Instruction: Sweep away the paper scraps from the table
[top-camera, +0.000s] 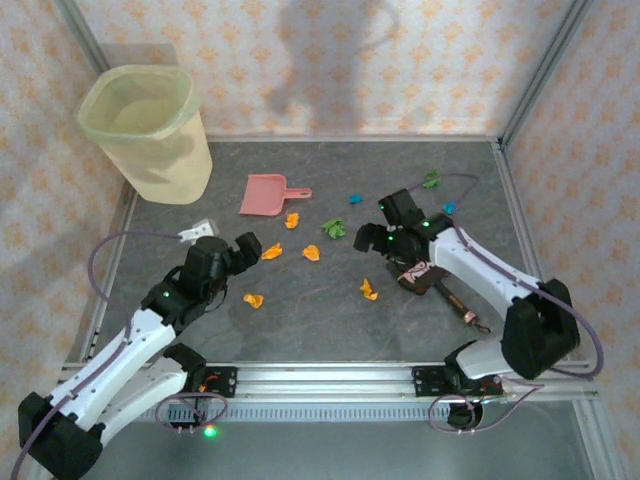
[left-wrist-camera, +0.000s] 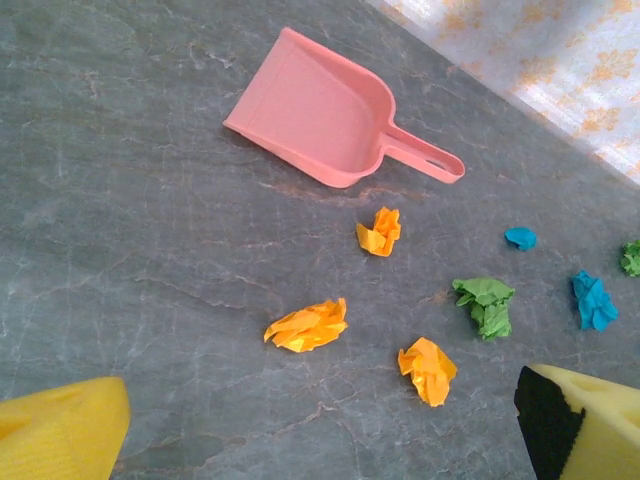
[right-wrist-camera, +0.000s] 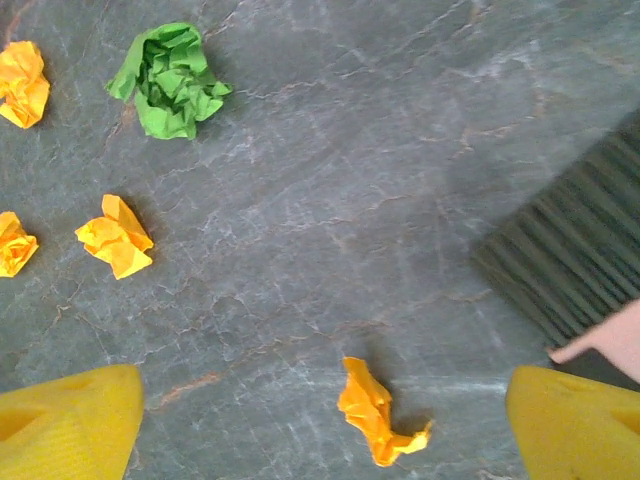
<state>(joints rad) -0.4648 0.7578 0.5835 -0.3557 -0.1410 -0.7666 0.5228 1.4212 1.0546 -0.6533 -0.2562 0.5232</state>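
Observation:
Paper scraps in orange (top-camera: 311, 252), green (top-camera: 333, 228) and blue (top-camera: 354, 198) lie scattered over the middle of the dark grey table (top-camera: 300, 330). My left gripper (top-camera: 245, 248) hovers open at the left of them. Ahead of its yellow fingers (left-wrist-camera: 60, 430) lie orange scraps (left-wrist-camera: 307, 325), a green one (left-wrist-camera: 485, 303) and blue ones (left-wrist-camera: 594, 300). My right gripper (top-camera: 378, 245) is open over the table. One orange scrap (right-wrist-camera: 378, 410) lies loose between its yellow fingertips (right-wrist-camera: 575, 425), touching neither. A green scrap (right-wrist-camera: 168, 80) lies further ahead.
A pink dustpan (top-camera: 268, 195) (left-wrist-camera: 320, 110) lies behind the scraps, handle to the right. A dark brush (top-camera: 428, 280) lies beside my right gripper, its bristles (right-wrist-camera: 570, 265) near the right finger. A pale yellow bin (top-camera: 145, 130) stands at the back left. Aluminium rails edge the table.

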